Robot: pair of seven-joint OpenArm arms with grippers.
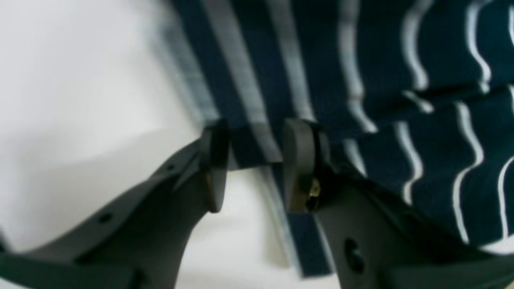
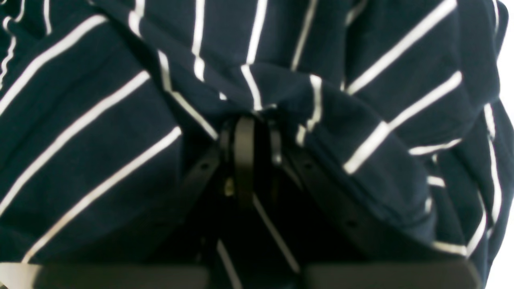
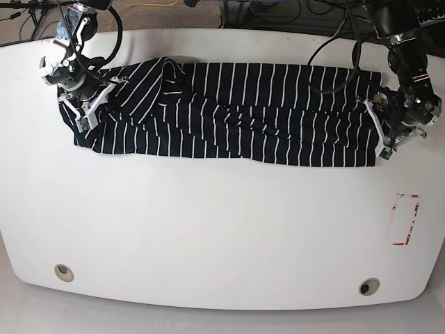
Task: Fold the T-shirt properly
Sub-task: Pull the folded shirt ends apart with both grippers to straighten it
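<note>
Pincer right [image 2: 251, 132] clamped on bunched T-shirt [image 3: 229, 115] fabric at one end; pincer left [image 1: 255, 160] partly parted, straddling hem at other end, grip unclear | T-shirt lies rumpled in a long strip across white counter [image 3: 208, 229] | soft, light, limp, sags between holds: take corners or hem.

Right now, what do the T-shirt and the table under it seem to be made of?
T-shirt: soft knit fabric, probably cotton jersey, matte dark navy with thin white stripes; it ripples and bunches where the arms hold its ends. Table: a hard, smooth white top, likely laminate or painted board, with a faint sheen and no visible grain; the exact material cannot be told.
</note>
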